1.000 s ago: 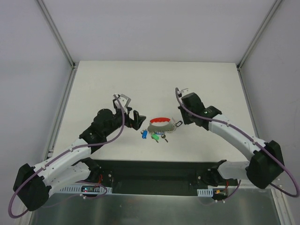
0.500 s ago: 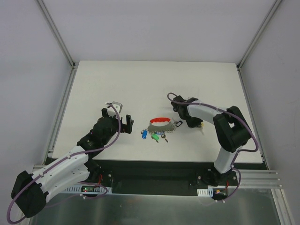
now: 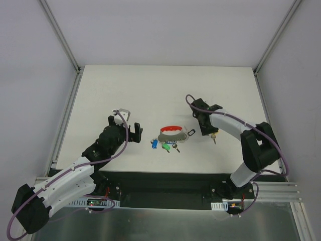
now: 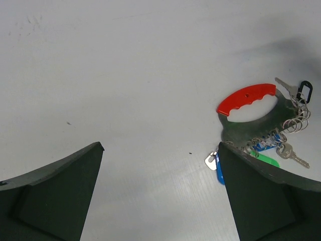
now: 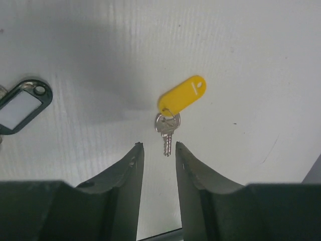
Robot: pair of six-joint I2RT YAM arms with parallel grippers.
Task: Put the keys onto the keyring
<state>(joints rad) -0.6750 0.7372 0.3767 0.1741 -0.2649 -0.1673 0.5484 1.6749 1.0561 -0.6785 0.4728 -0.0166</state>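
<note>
The keyring, a red loop band [image 3: 171, 129] [image 4: 247, 99] on a grey piece [image 4: 251, 131] with small metal rings [image 4: 296, 116], lies mid-table. Blue [image 3: 155, 144] [image 4: 219, 171], green [image 3: 166, 147] [image 4: 266, 160] and bare silver [image 4: 293, 155] keys lie by its near side. A key with a yellow tag [image 5: 181, 94] [image 3: 214, 136] lies flat on the table to the right, apart from the ring. My right gripper [image 5: 156, 145] [image 3: 210, 131] hovers over it, open a little, the blade tip just between the fingertips and untouched. My left gripper [image 4: 160, 145] [image 3: 124, 125] stands wide open left of the keyring, holding nothing.
A black tag with a white label [image 5: 22, 105] [image 3: 191, 133] lies at the keyring's right end. The white table [image 3: 150, 90] has raised rails along its left and right sides. Both arm bases sit at the near edge.
My right gripper has opened and the yellow-tagged key now lies free on the table. The right wrist shifted slightly right. The left arm drew back a second ago and has held still since.
</note>
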